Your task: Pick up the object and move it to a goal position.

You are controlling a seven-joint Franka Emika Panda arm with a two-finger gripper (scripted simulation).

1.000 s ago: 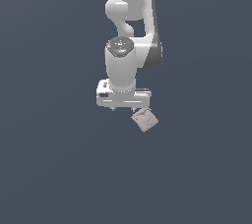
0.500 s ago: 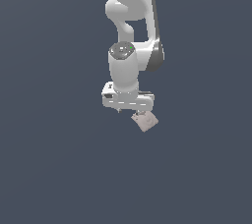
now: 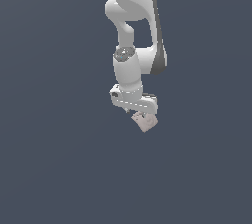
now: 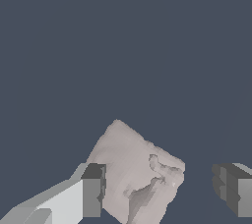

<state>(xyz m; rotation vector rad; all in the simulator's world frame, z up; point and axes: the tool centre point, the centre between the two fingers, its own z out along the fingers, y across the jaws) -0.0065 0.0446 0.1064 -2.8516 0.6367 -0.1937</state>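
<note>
Arm shifted toward the exterior view's right since earlier. One object (image 4: 138,179), tilted, partly hidden under gripper (image 4: 160,191). Fingers spread; one pad is over its edge, other apart.

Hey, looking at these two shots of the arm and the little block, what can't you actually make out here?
- Contact: in the wrist view one finger sits at the block's edge; touching or not is unclear. The other finger stands clear.
- Block's near side: cut off by the wrist view's edge.
- Fingers in the exterior view: hidden under the hand; too small.
- Block's height above the surface: the plain background shows no shadow.
- Goal position: no marker in either view.
</note>
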